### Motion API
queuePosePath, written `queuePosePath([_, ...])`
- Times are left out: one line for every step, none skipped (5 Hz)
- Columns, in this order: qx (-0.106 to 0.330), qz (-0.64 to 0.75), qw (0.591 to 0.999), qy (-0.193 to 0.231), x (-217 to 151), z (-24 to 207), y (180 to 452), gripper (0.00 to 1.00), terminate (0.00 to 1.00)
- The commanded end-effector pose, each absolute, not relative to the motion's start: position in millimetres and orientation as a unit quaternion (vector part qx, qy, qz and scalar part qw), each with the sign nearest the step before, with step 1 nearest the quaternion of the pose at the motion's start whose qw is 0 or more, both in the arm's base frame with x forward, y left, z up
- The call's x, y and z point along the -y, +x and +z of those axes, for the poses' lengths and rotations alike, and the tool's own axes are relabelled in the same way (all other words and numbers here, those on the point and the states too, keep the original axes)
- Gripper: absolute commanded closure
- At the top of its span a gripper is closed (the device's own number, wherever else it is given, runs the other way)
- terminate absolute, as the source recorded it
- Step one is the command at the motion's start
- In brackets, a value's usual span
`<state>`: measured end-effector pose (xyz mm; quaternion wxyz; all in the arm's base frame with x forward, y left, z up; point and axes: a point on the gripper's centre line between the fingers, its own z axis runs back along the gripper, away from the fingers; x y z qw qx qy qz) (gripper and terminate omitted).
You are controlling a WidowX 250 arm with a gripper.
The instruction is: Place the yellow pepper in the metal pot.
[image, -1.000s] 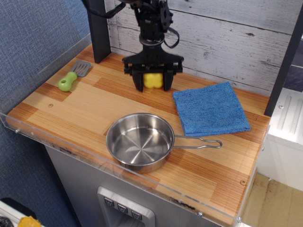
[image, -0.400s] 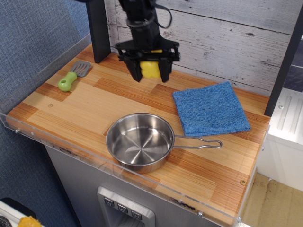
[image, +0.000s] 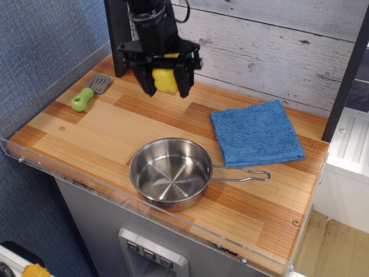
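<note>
**Pepper aloft, pot open below**

The end effector (image: 165, 82) hangs above the back of the wooden tabletop (image: 109, 124), its two black fingers (image: 144, 81) clamped on either side of the yellow pepper (image: 164, 79); only the pepper's middle shows between them, its flanks covered by the fingers, its stem not to be made out; the pepper is clear of the wood, up in the air in front of the plank wall (image: 277, 40); the arm above runs out of the top of the picture, so little of it can be read. Down front sits the metal pot (image: 170, 173), upright, near the clear front lip, nothing inside it, its wire handle pointing right; it lies well apart from the pepper, lower in the view. Just behind that handle the blue cloth (image: 256, 133) lies flat. Over at the left the green-handled spatula (image: 89, 92) rests on the wood; its grey blade sits near the dark post (image: 118, 40).
</note>
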<state>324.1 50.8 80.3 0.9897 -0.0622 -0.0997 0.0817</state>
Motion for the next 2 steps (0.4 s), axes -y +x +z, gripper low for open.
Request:
queuePosePath([0.121,0.035,0.991,-0.045,-25.8,88.7,290.8,1.00,0.00])
queuePosePath([0.113,0.023,0.992,-0.040,-14.9,81.1,276.0,1.00,0.00])
